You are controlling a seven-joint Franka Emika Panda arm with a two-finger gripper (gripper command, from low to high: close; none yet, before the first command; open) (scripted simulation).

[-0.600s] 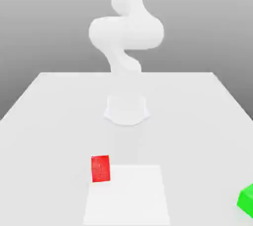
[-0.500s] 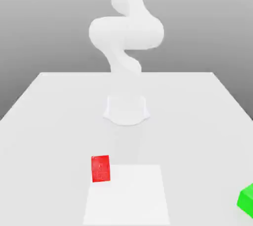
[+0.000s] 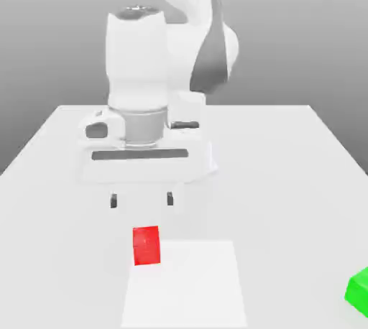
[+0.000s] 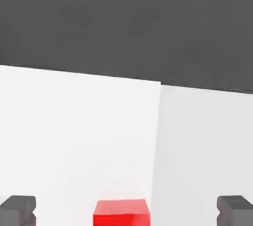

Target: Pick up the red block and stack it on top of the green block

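From where I stand, taking the exterior view as a clock face, the red block [image 3: 146,246] sits between six and seven o'clock, on the table [image 3: 287,198] at the near-center part. It overlaps the far corner, at about eleven o'clock, of a bright white square [image 3: 187,284] laid out there. Its visible outline runs longer from twelve to six than from side to side, tipped only a hair off that line, with the upper end leaning toward just before twelve. Whether the block itself has a longer side I can't tell.

The gripper [image 3: 141,200] hangs above the red block and a little toward twelve o'clock from it in the picture, its two fingers pointing down at six. The jaws stand wide open, one finger toward nine and the other toward three, with nothing held between them. In the hand view the red block shows between the two dark fingertips [image 4: 18,211], apart from both.

The green block [image 3: 359,292] lies out at four o'clock, partly cut off by the edge of the exterior view, well apart from the red one. One of its corners points roughly toward eight.
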